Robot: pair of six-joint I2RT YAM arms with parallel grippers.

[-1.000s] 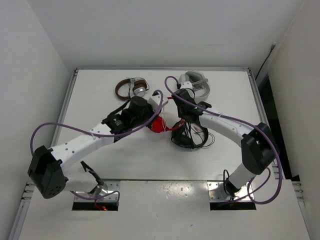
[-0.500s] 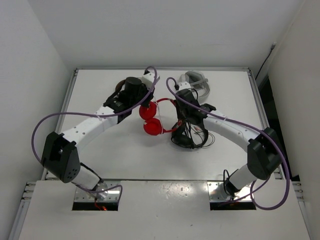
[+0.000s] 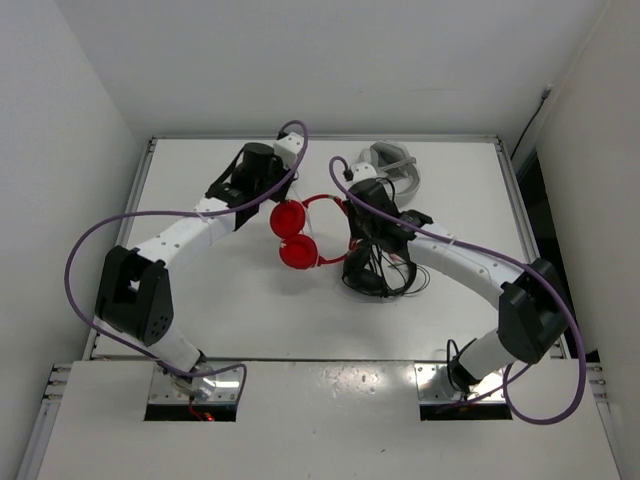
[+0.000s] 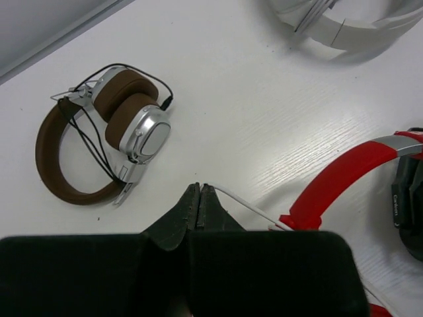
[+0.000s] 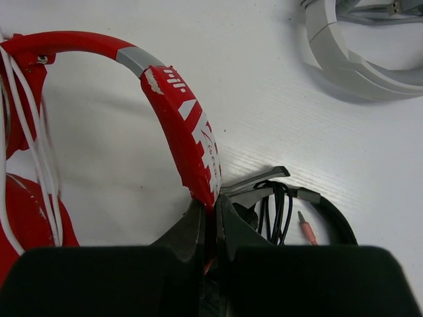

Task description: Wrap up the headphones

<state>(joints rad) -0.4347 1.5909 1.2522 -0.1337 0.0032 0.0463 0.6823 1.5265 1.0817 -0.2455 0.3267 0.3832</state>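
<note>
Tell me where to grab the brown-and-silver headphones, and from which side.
Probably best to grip the brown-and-silver headphones by the headband at mid-arc, coming straight down. They lie flat on the table, so the thin band offers two free edges there, clear of the bulky ear cups and black cable.

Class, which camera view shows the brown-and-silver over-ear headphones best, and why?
The left wrist view: the brown-and-silver over-ear headphones lie whole and unobstructed. In the top view the left arm largely hides them; the right wrist view misses them.

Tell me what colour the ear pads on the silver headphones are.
Brown ear pads, clearest in the left wrist view.
</note>
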